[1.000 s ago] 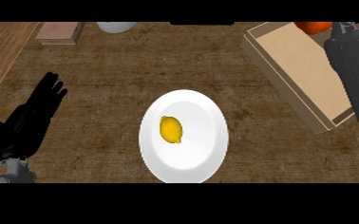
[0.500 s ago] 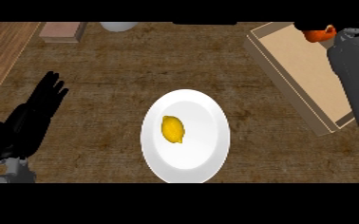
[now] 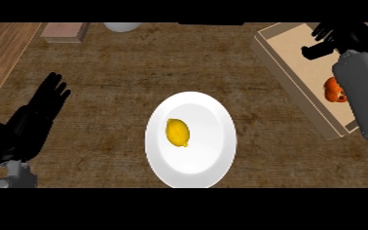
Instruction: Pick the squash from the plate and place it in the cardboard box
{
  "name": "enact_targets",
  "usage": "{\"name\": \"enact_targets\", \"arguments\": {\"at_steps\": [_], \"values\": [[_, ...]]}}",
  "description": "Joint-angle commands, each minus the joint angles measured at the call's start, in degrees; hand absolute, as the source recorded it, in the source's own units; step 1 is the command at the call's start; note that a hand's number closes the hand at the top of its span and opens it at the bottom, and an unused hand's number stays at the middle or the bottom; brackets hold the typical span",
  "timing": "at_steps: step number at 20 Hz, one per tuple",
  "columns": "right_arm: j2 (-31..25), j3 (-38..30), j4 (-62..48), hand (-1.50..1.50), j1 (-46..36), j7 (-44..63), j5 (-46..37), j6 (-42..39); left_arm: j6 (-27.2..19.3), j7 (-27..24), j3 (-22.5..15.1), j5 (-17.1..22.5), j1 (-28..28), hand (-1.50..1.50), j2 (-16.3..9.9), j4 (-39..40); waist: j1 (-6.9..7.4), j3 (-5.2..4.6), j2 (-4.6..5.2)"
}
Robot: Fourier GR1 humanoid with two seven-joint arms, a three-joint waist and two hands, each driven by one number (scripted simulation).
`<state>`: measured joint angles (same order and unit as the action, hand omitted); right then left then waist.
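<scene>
An orange-red squash (image 3: 334,90) lies inside the cardboard box (image 3: 291,78) at the right, partly hidden by my right forearm. My right hand (image 3: 336,35) hovers over the box's far end with its fingers spread, open and apart from the squash. The white plate (image 3: 208,151) sits at the centre front and bears a yellow lemon-shaped fruit (image 3: 177,132). My left hand (image 3: 34,119) rests open at the left edge, fingers up.
A brown wooden block (image 3: 63,31) and a white bowl (image 3: 122,27) stand at the counter's far edge, top left. The wooden counter top (image 3: 144,73) stretches between the plate and the box.
The orange-red squash, earlier up at my right hand near the box's far end, now lies in the box away from the hand. The left hand has stayed still.
</scene>
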<state>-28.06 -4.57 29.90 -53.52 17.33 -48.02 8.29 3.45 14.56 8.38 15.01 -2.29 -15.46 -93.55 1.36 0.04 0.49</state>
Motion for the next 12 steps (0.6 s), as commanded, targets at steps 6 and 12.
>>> {"name": "enact_targets", "arguments": {"at_steps": [6,12], "values": [[0.37,-7.20,-3.34,-1.50,2.30,-14.55,6.49,7.61,1.44,-0.17,1.72,0.94,0.36,0.00,-0.63,-0.36,-0.05,0.04,-0.10],[1.31,-18.21,2.32,-1.50,-0.12,-15.51,17.64,13.94,-2.01,2.25,-1.14,-2.02,-1.61,0.00,1.56,-0.60,-1.12,0.07,-0.31]]}}
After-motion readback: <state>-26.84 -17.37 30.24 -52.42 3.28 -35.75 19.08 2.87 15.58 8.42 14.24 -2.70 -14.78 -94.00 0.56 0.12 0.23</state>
